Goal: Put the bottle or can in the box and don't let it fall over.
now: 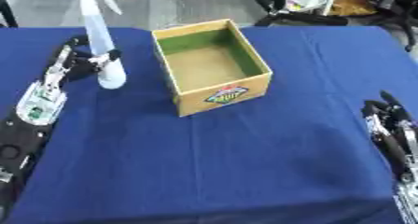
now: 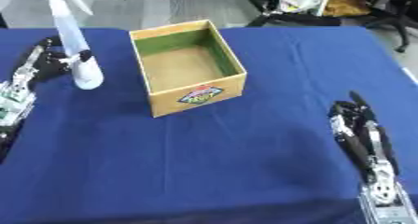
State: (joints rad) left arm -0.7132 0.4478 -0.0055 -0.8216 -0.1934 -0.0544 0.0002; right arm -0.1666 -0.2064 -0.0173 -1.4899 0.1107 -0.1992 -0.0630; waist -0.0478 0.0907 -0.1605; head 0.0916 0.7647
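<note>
bottle: we see a tall white spray bottle (image 1: pixel 104 55) standing on the blue table (image 1: pixel 245 162), left of the box, apart from it, trigger head up top and leaning slightly in view.
box: open cardboard box (image 1: pixel 214 69), empty, tan floor, green inner wall, logo on the near face; sits mid-table at an angle.
left hand: our left hand (image 1: pixel 72 62) is at the bottle's lower body, fingers (image 1: pixel 104 57) curled round it from the left side, so pinching the bottle low down.
right hand: right hand (image 2: pixel 359 125) idle at the lower right, fingers straight and spread apart, pointing up, holding nothing.
stage: we judge the grasp is made or nearly so; bottle not yet in the box.
risk 1: hold is low on a tall, top-heavy bottle, so it could swing or tip in the lift.
risk 2: bottle base may clip the box's near-left wall if not raised enough, shoving the light box or knocking the bottle.
risk 3: releasing while tilted would let it topple inside the box.
</note>
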